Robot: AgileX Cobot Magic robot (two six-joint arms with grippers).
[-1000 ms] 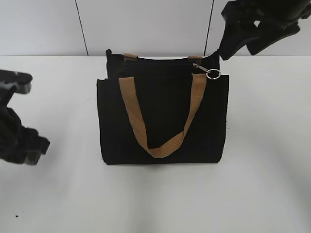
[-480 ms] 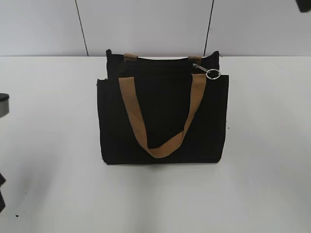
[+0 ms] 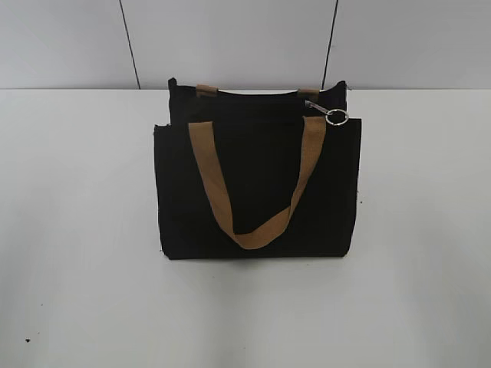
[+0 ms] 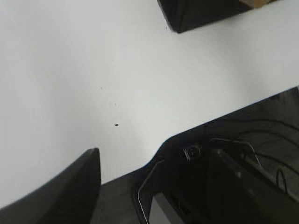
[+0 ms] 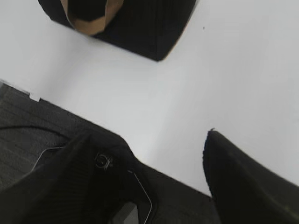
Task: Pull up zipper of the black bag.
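Left gripper [image 4: 140, 186] and right gripper [image 5: 159, 177]: both spread wide, empty, above white table [image 3: 77, 230]; black bag [image 3: 257, 184] well ahead, zipper [image 3: 331, 115] pull untouched.

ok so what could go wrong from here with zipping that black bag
1. The zipper pull is small and lies right beside the tan handle, so a gripper may catch the strap instead.
2. The black bag stands free on the white table with nothing holding it; a one-sided tug on the pull could drag or tip it.
3. Both grippers are out of the exterior view, far from the bag, so the whole approach has yet to be lined up.
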